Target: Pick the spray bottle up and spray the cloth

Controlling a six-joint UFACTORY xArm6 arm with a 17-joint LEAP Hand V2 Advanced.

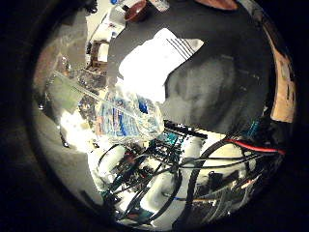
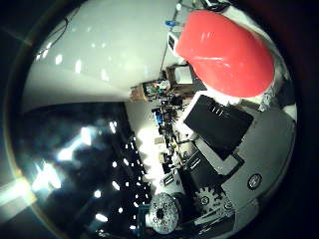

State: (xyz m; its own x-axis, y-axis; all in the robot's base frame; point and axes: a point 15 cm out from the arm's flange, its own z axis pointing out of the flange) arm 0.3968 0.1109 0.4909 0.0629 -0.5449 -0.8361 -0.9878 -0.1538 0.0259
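The spray bottle sits right up against the palm, a clear plastic body with a blue and white label, its thin dip tube running slantwise through it, so it looks lifted off the dark table and carried. The red rounded part that fills a good deal of the thumb-side view is most likely its spray head or trigger, very close to the palm. I would judge the bottle light and fairly stiff, though thin clear walls like these give under a hard squeeze and the plastic is smooth enough to slip; the sensible hold is round the neck and upper body, with one finger free for the trigger. The hand seems curled round the bottle, white finger parts lying beside it, though the actual contact is hard to make out. The white cloth, with a few dark stripes near one edge, lies flat on the table beyond the bottle, right up against its top end. The palm looks tipped sideways, one side facing the table and cloth, the other the pale ceiling.
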